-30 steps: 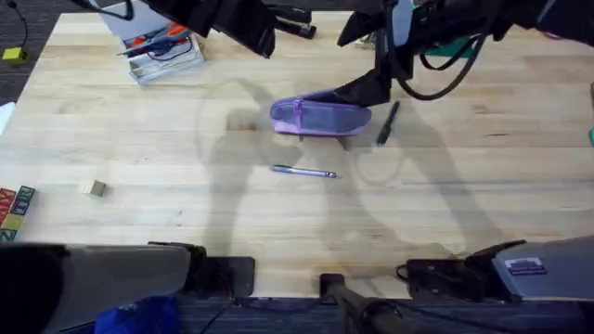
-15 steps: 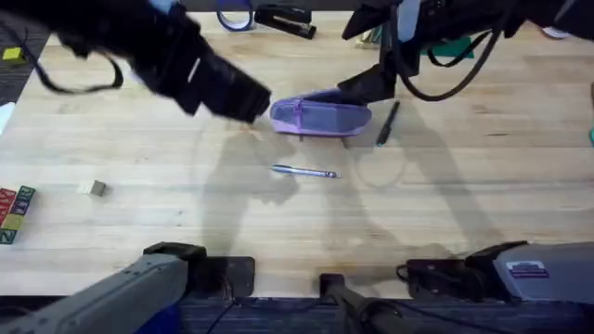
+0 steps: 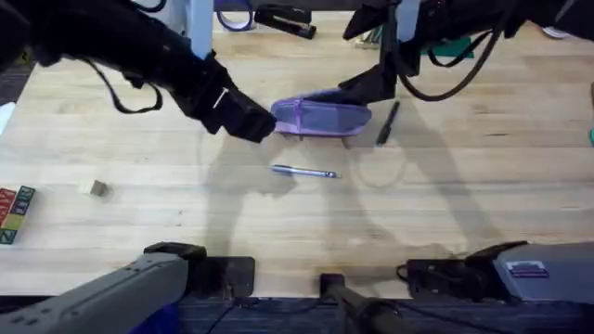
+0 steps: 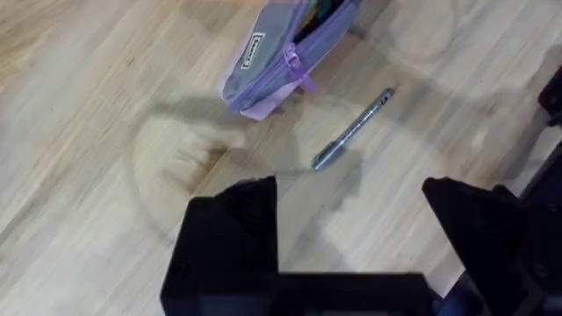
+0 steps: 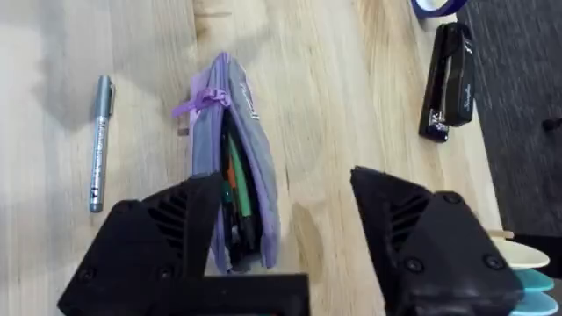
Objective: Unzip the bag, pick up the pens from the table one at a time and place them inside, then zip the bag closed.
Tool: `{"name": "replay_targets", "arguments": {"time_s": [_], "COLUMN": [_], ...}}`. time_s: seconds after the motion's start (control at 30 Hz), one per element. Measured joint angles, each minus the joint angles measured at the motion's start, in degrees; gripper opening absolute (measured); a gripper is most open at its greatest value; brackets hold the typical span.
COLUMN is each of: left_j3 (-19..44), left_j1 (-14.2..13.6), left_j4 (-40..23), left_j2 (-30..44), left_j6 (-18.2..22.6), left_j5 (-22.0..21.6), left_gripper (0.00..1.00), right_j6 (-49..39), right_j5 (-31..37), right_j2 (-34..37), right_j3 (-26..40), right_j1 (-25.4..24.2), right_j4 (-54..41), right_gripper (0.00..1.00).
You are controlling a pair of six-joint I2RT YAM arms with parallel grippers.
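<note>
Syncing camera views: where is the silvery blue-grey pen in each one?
Overhead: the silvery blue-grey pen lies flat on the light wooden table, just in front of the lavender pouch.
Left wrist: it lies diagonally at, below and right of the pouch.
Right wrist: upright at the left edge.
Shared landmark: the pouch's purple zipper pull.

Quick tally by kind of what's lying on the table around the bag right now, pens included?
Pencil pouches: 1, the purple bag, zipper open
Pens on the table: 2, silver pen and black pen
Staplers: 1, black stapler
Tape rolls: 1, blue tape roll
Small wooden blocks: 1, wooden block
Total: 6
</note>
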Motion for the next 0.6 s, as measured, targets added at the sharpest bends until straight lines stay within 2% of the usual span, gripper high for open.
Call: {"name": "replay_targets", "arguments": {"time_s": [0.17,0.33,0.5,0.6], "left_j3": [0.0,0.0,0.0,0.0], "left_j1": [0.0,0.0,0.0,0.0], "left_j4": [0.6,0.6,0.6,0.6], "left_j2": [1.7,2.3,2.3,2.3], "left_j6": [0.0,0.0,0.0,0.0], "left_j5": [0.5,0.9,0.9,0.9], "left_gripper": [0.995,0.993,0.995,0.995], "right_j6": [0.0,0.2,0.3,0.5], "right_j5": [0.0,2.2,3.8,4.3], "right_j2": [0.0,0.0,0.0,0.0], "right_j3": [0.0,0.0,0.0,0.0], "right_j1": [0.0,0.0,0.0,0.0], "right_j4": [0.0,-0.7,-1.1,-1.7], "right_gripper": [0.860,0.737,0.524,0.279]}}
